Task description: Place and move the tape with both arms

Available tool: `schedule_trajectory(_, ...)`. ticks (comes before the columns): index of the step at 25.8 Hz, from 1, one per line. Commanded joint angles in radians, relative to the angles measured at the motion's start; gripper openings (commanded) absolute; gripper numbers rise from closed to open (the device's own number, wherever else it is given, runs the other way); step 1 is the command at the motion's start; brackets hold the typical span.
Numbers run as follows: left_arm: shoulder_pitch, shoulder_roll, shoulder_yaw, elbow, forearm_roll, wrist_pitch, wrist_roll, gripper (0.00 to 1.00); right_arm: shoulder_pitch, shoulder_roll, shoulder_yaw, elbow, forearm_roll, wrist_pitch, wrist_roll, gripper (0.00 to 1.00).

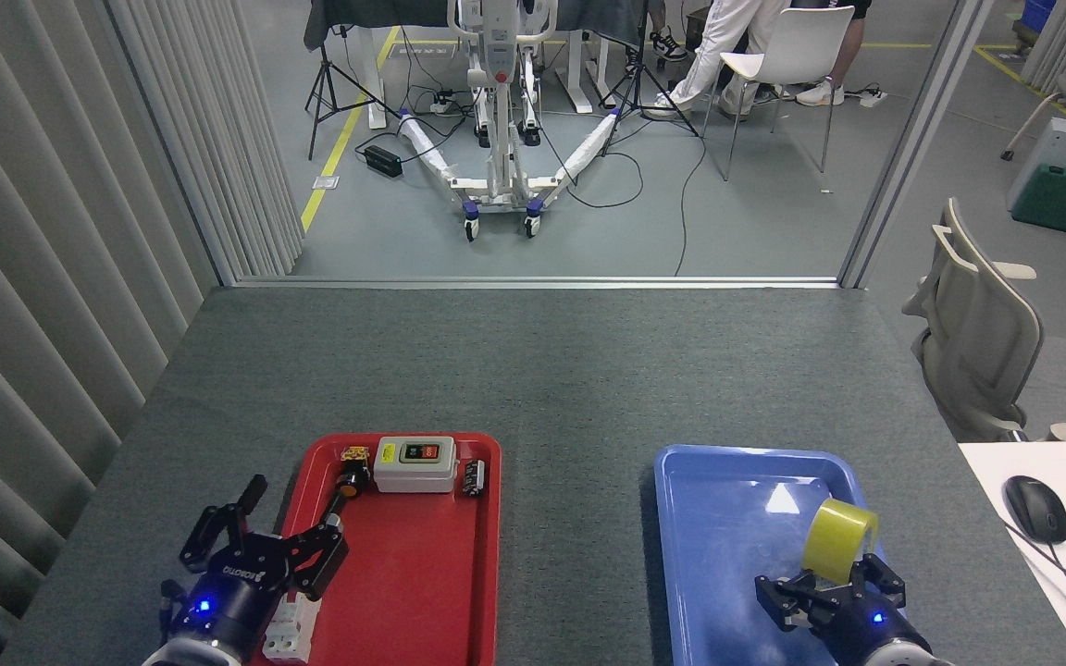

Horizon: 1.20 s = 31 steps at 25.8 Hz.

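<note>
A grey felt-covered table point(533, 370) fills the lower half of the head view, with two shallow trays side by side near its front edge. At about seven o'clock sits a red tray point(422, 592); at about five o'clock sits a blue tray point(727, 536), well apart from the red one. The roll of yellow tape point(838, 552) is over the right side of the blue tray, near its right rim, standing on edge. The right gripper point(836, 592) rises from the bottom edge at five o'clock, just below the tape; its black fingers point(785, 599) reach up on either side of the roll's lower part and appear to pinch it. The left gripper point(266, 535) comes up at seven o'clock, over the left rim of the red tray, with its dark fingers spread wide apart and nothing between them; a blue light glows on its body. Along the far end of the red tray lie a grey switch box point(415, 463) with small green and red buttons, a black and orange push button point(349, 481) just to its left, and a small dark part point(472, 477) just to its right. A white circuit breaker point(284, 636) sits at the near left corner of the red tray, partly hidden by the left gripper. At three o'clock, a white desk point(996, 472) holds a black mouse point(1035, 508).
</note>
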Motion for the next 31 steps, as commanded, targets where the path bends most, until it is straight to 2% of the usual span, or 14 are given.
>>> schedule_trajectory(1, 0.041, -0.024, 0.024, -0.050, -0.066, 0.176, -0.024, 1.00, -0.009, -0.001, 0.044, 0.000, -0.028, 0.085, 0.078, 0.36)
schedule_trajectory(2, 0.041, -0.027, 0.051, -0.050, -0.063, 0.179, -0.045, 1.00, -0.018, -0.001, 0.069, 0.000, -0.028, 0.113, 0.075, 0.62)
schedule_trajectory(4, 0.041, -0.031, 0.105, -0.049, -0.014, 0.182, -0.080, 1.00, -0.038, -0.001, 0.101, 0.000, -0.028, 0.156, 0.069, 0.92)
schedule_trajectory(5, 0.043, -0.034, 0.120, -0.046, 0.041, 0.188, -0.096, 1.00, -0.041, -0.001, 0.106, 0.000, -0.028, 0.165, 0.064, 1.00)
schedule_trajectory(9, 0.043, -0.027, 0.140, -0.029, 0.306, 0.199, -0.139, 1.00, -0.038, -0.001, 0.109, 0.000, -0.029, 0.162, 0.026, 1.00)
schedule_trajectory(14, 0.066, -0.031, 0.134, -0.083, 0.334, 0.190, -0.120, 1.00, -0.031, 0.004, 0.109, -0.022, -0.028, 0.160, 0.012, 1.00)
schedule_trajectory(17, 0.089, -0.031, 0.136, -0.118, 0.242, 0.188, -0.076, 1.00, 0.000, 0.010, 0.095, -0.069, -0.028, 0.146, -0.109, 1.00)
schedule_trajectory(21, 0.101, -0.033, 0.134, -0.156, 0.026, 0.162, -0.062, 1.00, 0.074, 0.030, 0.058, -0.079, -0.008, 0.142, -0.496, 1.00)
schedule_trajectory(23, 0.103, -0.034, 0.131, -0.158, -0.085, 0.113, -0.060, 1.00, 0.101, 0.054, 0.051, -0.079, -0.002, 0.145, -0.605, 1.00)
schedule_trajectory(26, 0.103, -0.034, 0.125, -0.147, -0.192, 0.020, -0.060, 1.00, 0.135, 0.096, 0.049, -0.079, -0.002, 0.151, -0.632, 1.00)
schedule_trajectory(28, 0.101, -0.034, 0.128, -0.141, -0.198, -0.022, -0.060, 1.00, 0.147, 0.113, 0.049, -0.079, 0.000, 0.159, -0.634, 1.00)
schedule_trajectory(31, 0.101, -0.050, 0.137, -0.138, -0.182, -0.027, -0.077, 1.00, 0.155, 0.120, 0.051, -0.082, -0.002, 0.168, -0.637, 1.00)
